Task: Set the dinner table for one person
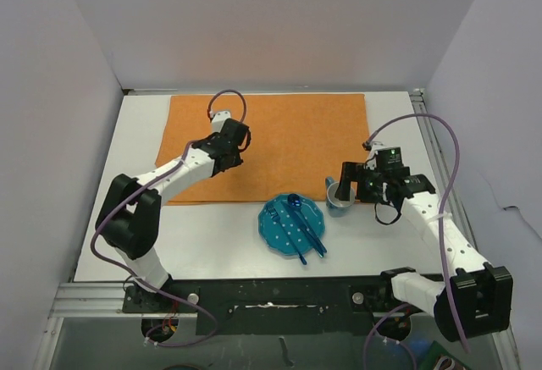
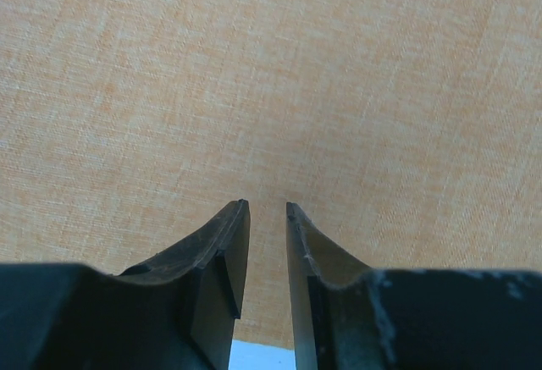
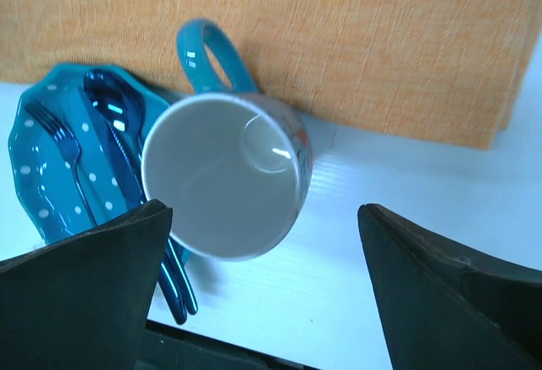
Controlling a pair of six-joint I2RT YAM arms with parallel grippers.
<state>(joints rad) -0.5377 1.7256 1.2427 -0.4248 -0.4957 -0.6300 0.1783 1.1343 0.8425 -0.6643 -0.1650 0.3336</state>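
Mug (image 3: 222, 175) partly behind right gripper (image 3: 264, 211) finger, jaws wide, empty; left gripper (image 2: 267, 207) slightly parted, empty.

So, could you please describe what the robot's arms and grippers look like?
The left arm and right arm have white links and black joints, each trailing a looping purple cable. The left gripper and right gripper have black, tapering fingers.
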